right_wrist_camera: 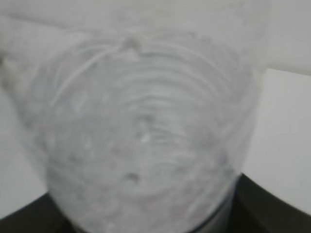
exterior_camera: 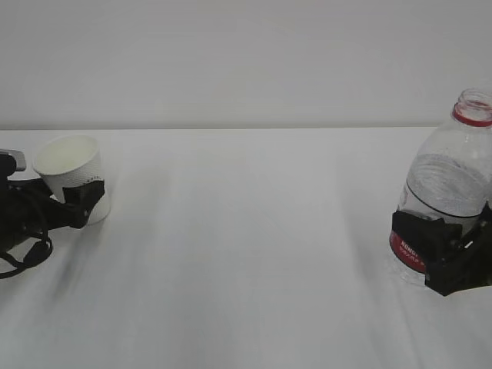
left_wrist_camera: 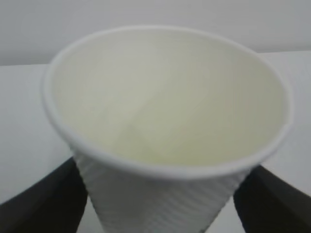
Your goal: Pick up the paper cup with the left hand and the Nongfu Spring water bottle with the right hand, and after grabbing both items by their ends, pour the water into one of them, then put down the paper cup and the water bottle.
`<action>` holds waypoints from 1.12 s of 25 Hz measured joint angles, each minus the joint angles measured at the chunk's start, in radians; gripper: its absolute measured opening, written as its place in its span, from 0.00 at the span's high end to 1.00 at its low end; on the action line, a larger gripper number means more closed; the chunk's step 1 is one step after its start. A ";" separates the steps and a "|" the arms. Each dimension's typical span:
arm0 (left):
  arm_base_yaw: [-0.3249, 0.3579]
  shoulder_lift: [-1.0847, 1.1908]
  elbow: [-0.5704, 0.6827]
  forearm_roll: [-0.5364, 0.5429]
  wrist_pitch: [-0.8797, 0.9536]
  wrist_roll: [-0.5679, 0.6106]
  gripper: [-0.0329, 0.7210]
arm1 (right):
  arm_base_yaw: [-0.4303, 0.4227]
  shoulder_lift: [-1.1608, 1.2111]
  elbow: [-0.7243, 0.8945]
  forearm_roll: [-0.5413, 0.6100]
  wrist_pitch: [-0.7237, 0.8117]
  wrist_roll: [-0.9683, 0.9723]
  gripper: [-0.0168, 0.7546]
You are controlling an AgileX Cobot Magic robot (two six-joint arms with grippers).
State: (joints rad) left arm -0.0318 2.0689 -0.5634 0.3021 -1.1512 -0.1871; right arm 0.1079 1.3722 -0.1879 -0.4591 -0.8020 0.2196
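Observation:
The white paper cup [exterior_camera: 73, 181] stands at the far left of the table, mouth up. My left gripper [exterior_camera: 81, 200] is open around its lower half. In the left wrist view the cup [left_wrist_camera: 165, 121] fills the frame, its inside pale yellowish, and the black fingers [left_wrist_camera: 43, 204] stand wide on either side with slivers of table showing beside its taper. The uncapped Nongfu Spring water bottle [exterior_camera: 450, 177], with its red neck ring, is at the far right and holds water. My right gripper [exterior_camera: 438, 254] is shut on it at the red label. The bottle [right_wrist_camera: 141, 131] blurs across the right wrist view.
The white table [exterior_camera: 246, 254] stretches between the two arms, with a plain white wall behind it. Cables hang from the left arm [exterior_camera: 19, 231] near the table's left edge.

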 joint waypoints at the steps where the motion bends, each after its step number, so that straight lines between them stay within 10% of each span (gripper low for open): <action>1: 0.000 0.002 -0.008 0.000 0.000 0.000 0.04 | 0.000 0.000 0.000 0.000 0.000 0.000 0.40; 28: 0.000 0.091 -0.064 0.001 0.009 0.000 0.05 | 0.000 0.000 0.000 0.000 0.000 0.000 0.40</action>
State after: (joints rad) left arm -0.0318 2.1602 -0.6278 0.3032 -1.1420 -0.1871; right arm 0.1079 1.3722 -0.1879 -0.4591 -0.8020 0.2196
